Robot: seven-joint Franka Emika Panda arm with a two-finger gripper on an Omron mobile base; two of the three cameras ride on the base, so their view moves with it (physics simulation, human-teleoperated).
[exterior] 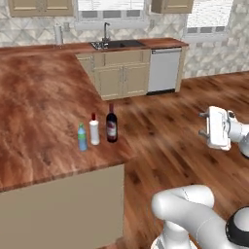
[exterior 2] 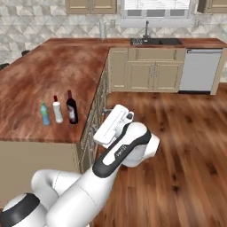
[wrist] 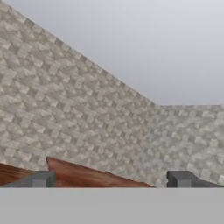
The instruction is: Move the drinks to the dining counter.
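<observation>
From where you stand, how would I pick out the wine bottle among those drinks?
Find the wide reddish-brown counter, then the row of three bottles near its edge by the floor. The wine bottle stands at the floor-side end, beside the white bottle; it is the darkest and tallest.

Glossy woodgrain dining counter (exterior: pixel 44 97); dark glassy wine bottle (exterior: pixel 112 125).

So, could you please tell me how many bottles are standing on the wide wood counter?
3, in a row near its edge: blue-green bottle, white bottle, dark wine bottle. None seems hidden.
</observation>
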